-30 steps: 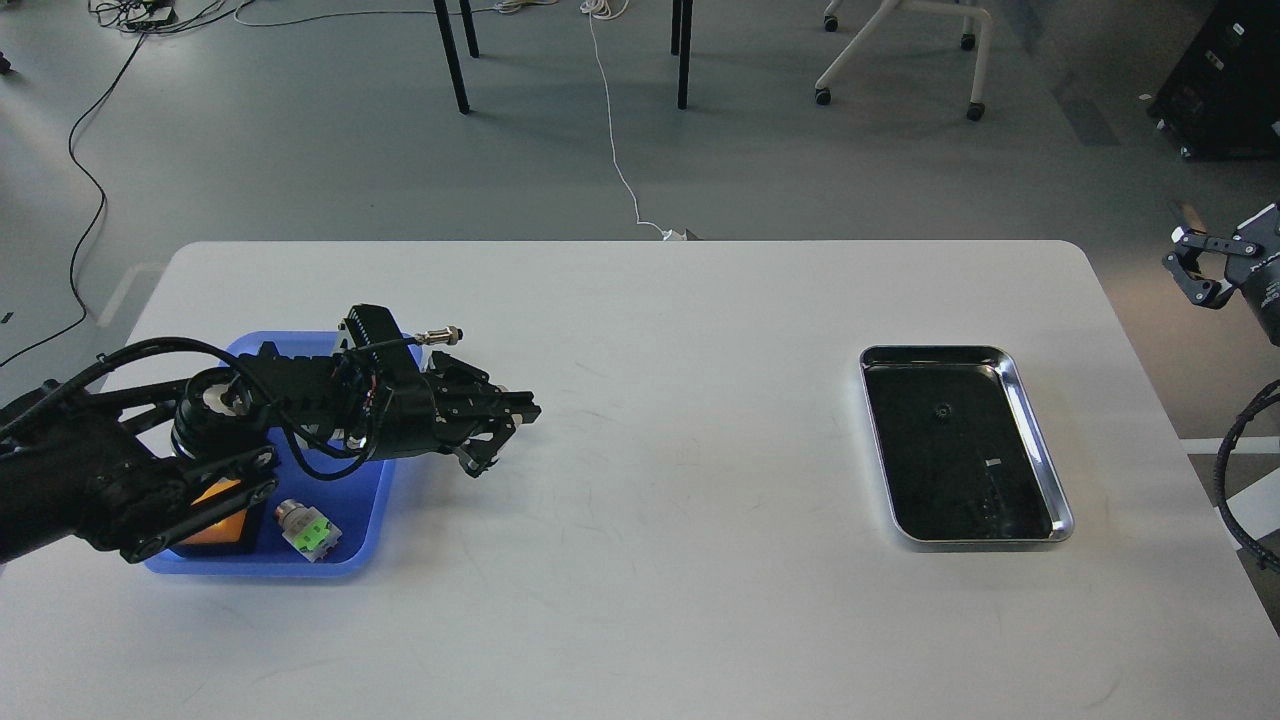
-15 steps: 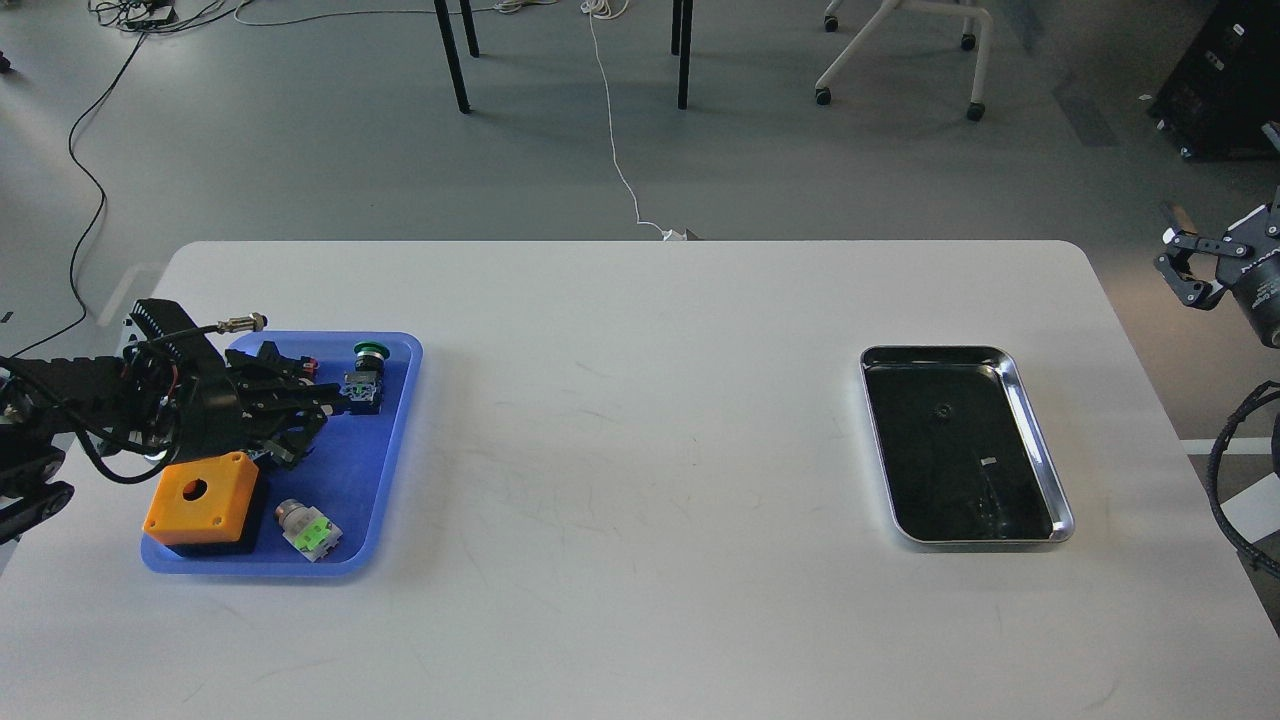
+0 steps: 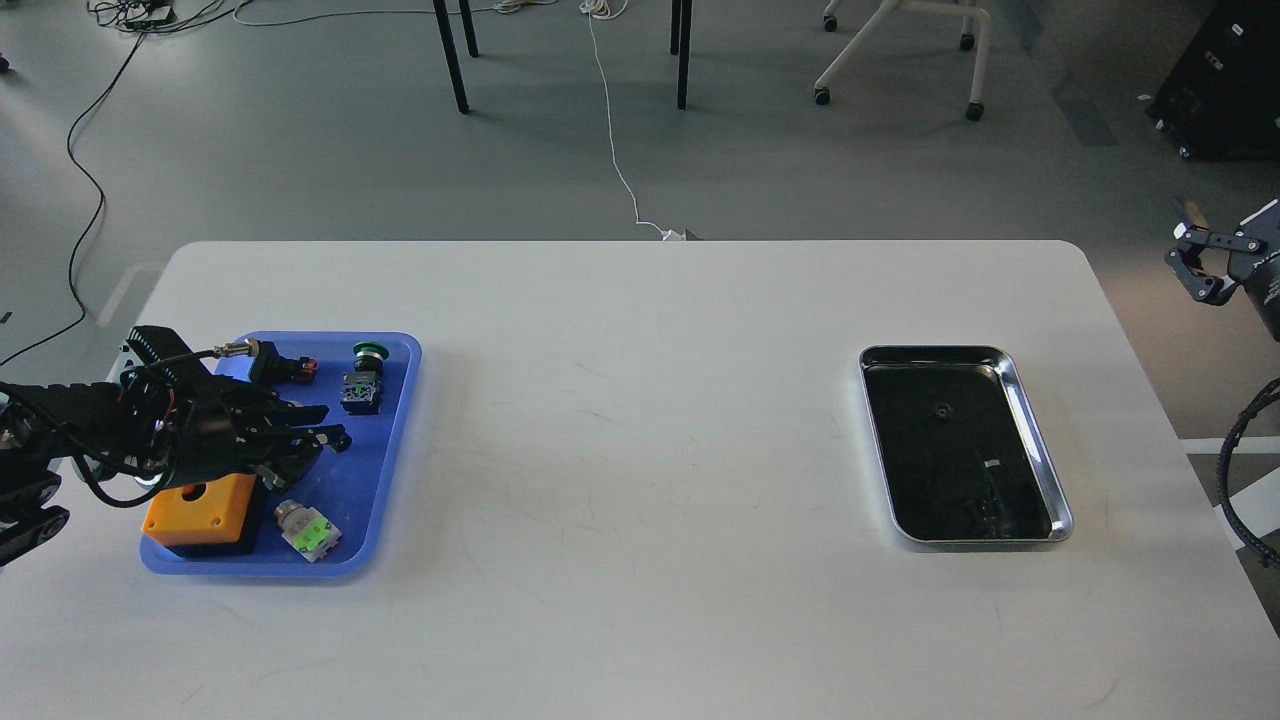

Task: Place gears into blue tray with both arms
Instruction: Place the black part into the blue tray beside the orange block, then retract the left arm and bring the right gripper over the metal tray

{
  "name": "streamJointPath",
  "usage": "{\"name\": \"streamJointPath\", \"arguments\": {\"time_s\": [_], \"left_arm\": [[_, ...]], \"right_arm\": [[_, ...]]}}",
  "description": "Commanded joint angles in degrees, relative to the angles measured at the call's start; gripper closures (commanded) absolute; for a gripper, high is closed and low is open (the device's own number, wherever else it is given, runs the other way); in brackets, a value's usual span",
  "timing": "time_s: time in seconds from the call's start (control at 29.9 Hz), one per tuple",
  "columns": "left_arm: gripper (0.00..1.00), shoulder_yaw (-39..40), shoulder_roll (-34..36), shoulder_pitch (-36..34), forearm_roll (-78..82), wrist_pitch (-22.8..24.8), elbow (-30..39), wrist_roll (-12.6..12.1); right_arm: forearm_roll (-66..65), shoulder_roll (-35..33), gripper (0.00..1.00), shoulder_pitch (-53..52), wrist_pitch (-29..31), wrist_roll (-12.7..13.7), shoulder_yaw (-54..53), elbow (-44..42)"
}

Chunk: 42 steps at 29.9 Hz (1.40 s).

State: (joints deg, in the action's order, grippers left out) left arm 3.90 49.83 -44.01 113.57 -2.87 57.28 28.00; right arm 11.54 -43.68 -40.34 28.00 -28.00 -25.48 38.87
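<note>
Left claw (image 3: 318,440) over blue tray (image 3: 395,440); right claw (image 3: 1195,268) beyond table (image 3: 640,420) edge.

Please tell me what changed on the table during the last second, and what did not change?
The left hand drew back from the bare table to above the blue tray, uncovering its parts. The right hand only shifted slightly. The steel tray stayed put.

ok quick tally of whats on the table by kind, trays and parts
trays: 2, flat blue plastic tray, shiny steel tray
push-button switches: 3
orange box: 1
total: 6
</note>
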Motion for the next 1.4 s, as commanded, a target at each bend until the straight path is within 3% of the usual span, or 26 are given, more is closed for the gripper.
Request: {"name": "streamJointPath", "arguments": {"time_s": [0.0,0.13,0.17,0.23,0.37,0.53,0.67,0.74,0.84,0.9,1.0,1.07,1.2,1.37], "left_arm": [[0.31,-0.1,0.3,-0.2,-5.3,-0.1,-0.1,0.0],[0.12,0.8,0.2,-1.0,-16.4,0.1,-0.2,0.0],[0.11,0.8,0.2,-1.0,-16.4,0.1,-0.2,0.0],[0.02,2.5,0.1,-2.6,-29.7,0.1,-0.2,0.0],[0.02,4.6,-0.1,-4.9,-47.0,0.3,-0.8,0.0],[0.02,6.6,-0.7,-9.0,-68.4,1.4,-1.6,0.0],[0.02,13.3,-4.6,-9.2,-85.1,3.4,-5.2,0.0],[0.02,16.8,-5.2,-9.2,-91.1,7.6,-6.8,0.0],[0.02,22.0,-5.4,-8.8,-100.4,18.7,-7.7,0.0],[0.02,24.0,-6.0,-8.5,-106.6,22.8,-9.3,0.0],[0.02,24.5,-7.1,-8.5,-112.9,23.1,-11.3,0.0],[0.02,24.6,-8.0,-8.5,-117.0,23.3,-12.6,-2.5],[0.02,24.5,-8.6,-8.0,-122.1,23.3,-12.8,-4.9],[0.02,24.6,-9.1,-7.7,-125.2,23.4,-12.8,-5.4]], "right_arm": [[0.0,0.0,0.02,-0.1,0.0,0.0,0.0,0.1],[-0.2,-0.1,0.02,-1.0,0.0,0.0,0.2,0.1],[-0.2,-0.1,0.02,-1.0,0.0,0.0,0.2,0.1],[-0.8,-0.9,0.02,-2.9,0.0,0.0,0.3,0.2],[-4.8,-2.7,0.02,-6.6,0.0,0.0,0.8,0.2],[-20.1,-3.7,0.02,-13.6,0.0,0.0,1.3,0.1],[-32.9,-3.5,0.02,-18.2,0.0,0.0,1.4,2.0],[-37.5,-3.3,0.02,-19.9,0.0,0.0,1.3,5.1],[-46.5,-3.4,0.02,-21.8,0.0,0.0,2.8,11.1],[-54.0,-2.6,0.02,-26.3,0.0,0.0,6.3,12.5],[-60.7,0.3,0.02,-34.6,0.0,0.0,18.3,12.5],[-63.1,2.4,0.02,-40.6,0.0,0.0,27.7,12.6],[-68.1,7.5,0.02,-49.2,0.0,0.0,42.9,12.8],[-79.1,11.6,0.02,-50.5,0.0,0.0,50.3,12.5]]}}
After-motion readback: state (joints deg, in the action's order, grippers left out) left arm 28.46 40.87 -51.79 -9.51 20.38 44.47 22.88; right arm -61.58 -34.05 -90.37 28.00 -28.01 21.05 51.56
